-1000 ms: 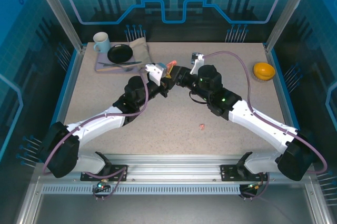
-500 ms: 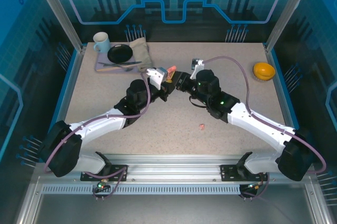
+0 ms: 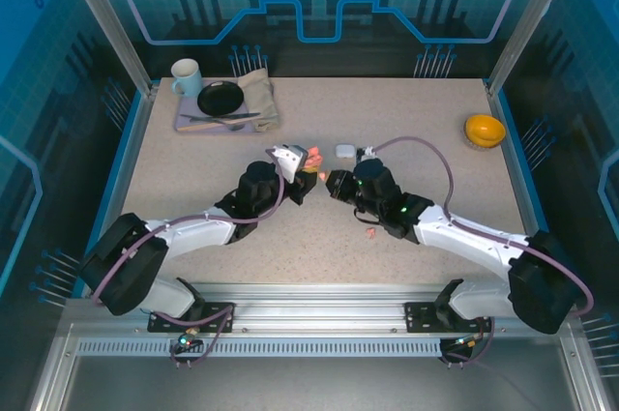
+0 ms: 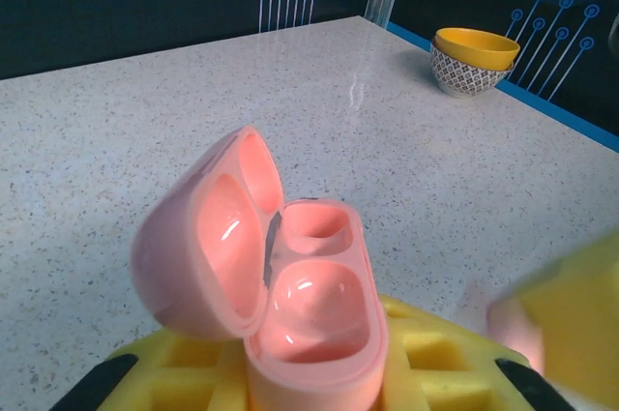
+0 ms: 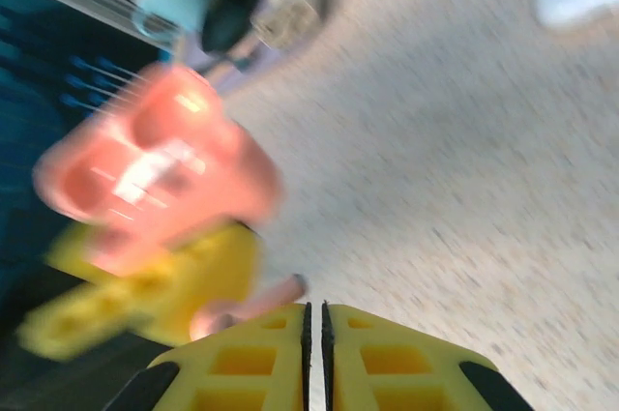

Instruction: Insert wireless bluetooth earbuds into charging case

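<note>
One glossy pink case point(image 4: 290, 334), lid point(image 4: 208, 237) open, w/ rounded wells point(image 4: 314, 309).

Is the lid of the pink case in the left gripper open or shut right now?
Open: the pink case has its lid swung back to one side, exposing both inner wells in the left wrist view.

Both jaws closed, right seemingly so.

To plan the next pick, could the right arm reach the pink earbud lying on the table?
Probably yes: the earbud lies uncovered beside that arm, though the right gripper must double back.
</note>
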`<move>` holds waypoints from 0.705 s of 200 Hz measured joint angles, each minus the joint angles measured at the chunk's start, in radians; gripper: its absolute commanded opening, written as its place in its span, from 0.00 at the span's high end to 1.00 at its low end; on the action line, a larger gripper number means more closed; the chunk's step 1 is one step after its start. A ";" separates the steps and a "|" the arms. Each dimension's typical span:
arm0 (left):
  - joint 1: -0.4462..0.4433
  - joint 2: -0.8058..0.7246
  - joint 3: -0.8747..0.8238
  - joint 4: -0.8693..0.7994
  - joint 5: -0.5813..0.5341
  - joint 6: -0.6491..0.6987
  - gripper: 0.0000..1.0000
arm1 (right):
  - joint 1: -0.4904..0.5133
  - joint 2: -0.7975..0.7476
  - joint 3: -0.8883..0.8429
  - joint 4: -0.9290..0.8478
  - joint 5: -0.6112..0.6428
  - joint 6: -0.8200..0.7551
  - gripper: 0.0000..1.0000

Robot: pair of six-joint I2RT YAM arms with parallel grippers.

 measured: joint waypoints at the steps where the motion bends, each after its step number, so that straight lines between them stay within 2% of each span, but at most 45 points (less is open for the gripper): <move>1: 0.000 0.001 -0.001 0.002 0.000 -0.001 1.00 | 0.002 0.003 -0.004 -0.003 0.000 0.001 0.87; 69: -0.009 0.073 -0.101 0.075 -0.036 -0.061 1.00 | 0.045 0.157 -0.120 0.005 0.001 0.082 0.87; 80: -0.010 0.073 -0.108 0.075 -0.048 -0.064 1.00 | 0.045 0.175 -0.121 -0.002 0.001 0.082 0.85; 110: -0.006 0.042 -0.109 0.062 -0.087 -0.063 1.00 | 0.052 0.179 -0.087 -0.072 -0.032 0.024 0.66; 126: 0.005 -0.004 -0.108 0.037 -0.100 -0.063 1.00 | 0.078 0.188 -0.018 -0.159 -0.060 -0.043 0.50; 141: 0.025 -0.049 -0.103 0.010 -0.111 -0.059 1.00 | 0.112 0.213 0.064 -0.244 -0.079 -0.093 0.41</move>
